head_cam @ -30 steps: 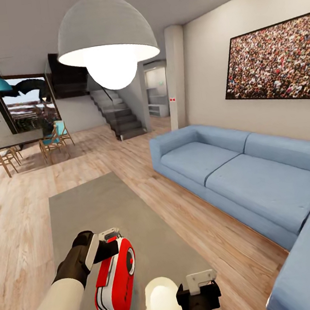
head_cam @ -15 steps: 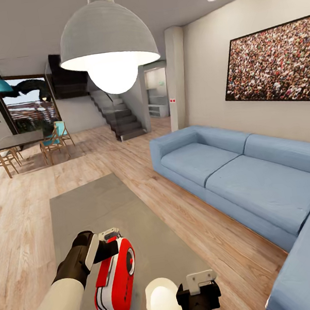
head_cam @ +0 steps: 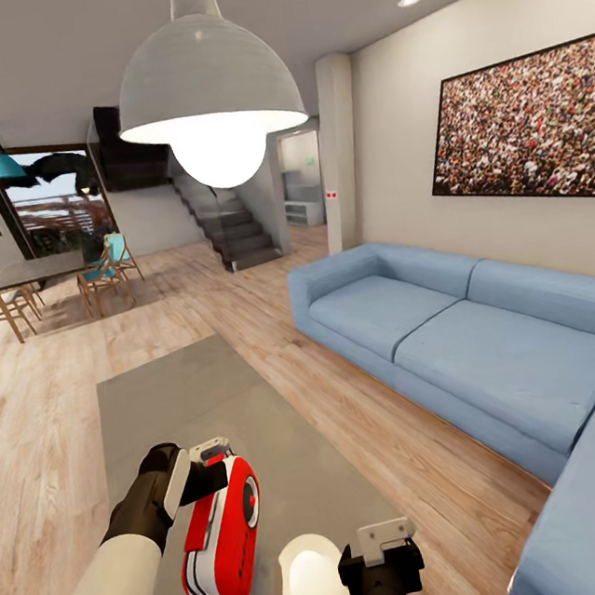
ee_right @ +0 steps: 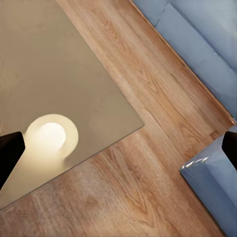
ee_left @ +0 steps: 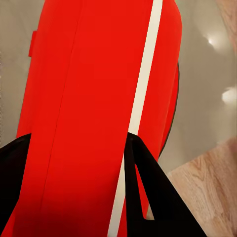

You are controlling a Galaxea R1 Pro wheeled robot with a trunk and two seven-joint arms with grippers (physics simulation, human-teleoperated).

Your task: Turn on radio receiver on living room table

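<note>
Where sofa [head_cam: 453, 333] bends — grey table [head_cam: 179, 398]

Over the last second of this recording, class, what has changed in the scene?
Only the head camera's view shifted: the pendant lamp and everything else sit slightly lower in the frame, so the camera moved, not the things. The left end effector stays clamped on the radio receiver above the table; the right end effector stays open.

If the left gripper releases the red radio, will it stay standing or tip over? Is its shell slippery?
The radio receiver looks stiff, a hard moulded shell. It hangs narrow edge down above the table, held between the left gripper's fingers, so it would probably tip flat once freed. Its smooth glossy sides may slip on the glassy top.
</note>
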